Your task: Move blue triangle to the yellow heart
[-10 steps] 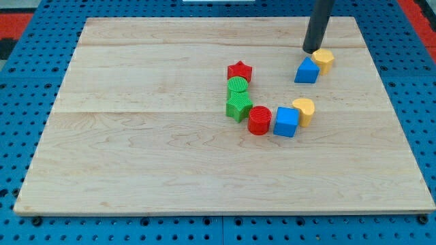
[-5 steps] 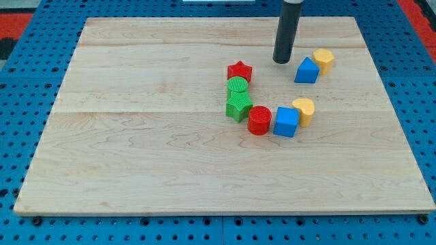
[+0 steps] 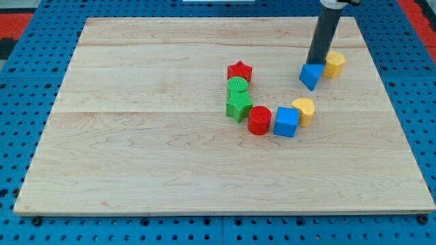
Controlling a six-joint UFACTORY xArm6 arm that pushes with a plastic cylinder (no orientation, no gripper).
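Eight blocks lie on the board, and my tip point(image 3: 316, 62) is a bare rod end with no jaws to spread or pinch; it presses the top edge of the blue triangle point(image 3: 310, 75); just to the tip's right, touching that triangle, sits a yellow block point(image 3: 334, 64) of unclear shape; the yellow heart point(image 3: 304, 109) lies well below the tip, apart from the triangle; a blue cube point(image 3: 287, 122) touches the heart's left side, then a red cylinder point(image 3: 259, 120); farther left of the tip a green star point(image 3: 238, 106), a green cylinder point(image 3: 238, 85) and a red star point(image 3: 240, 71) stack in a column; nothing stands between triangle and heart; the wooden board point(image 3: 136, 136) rests on a blue pegboard point(image 3: 20, 136).
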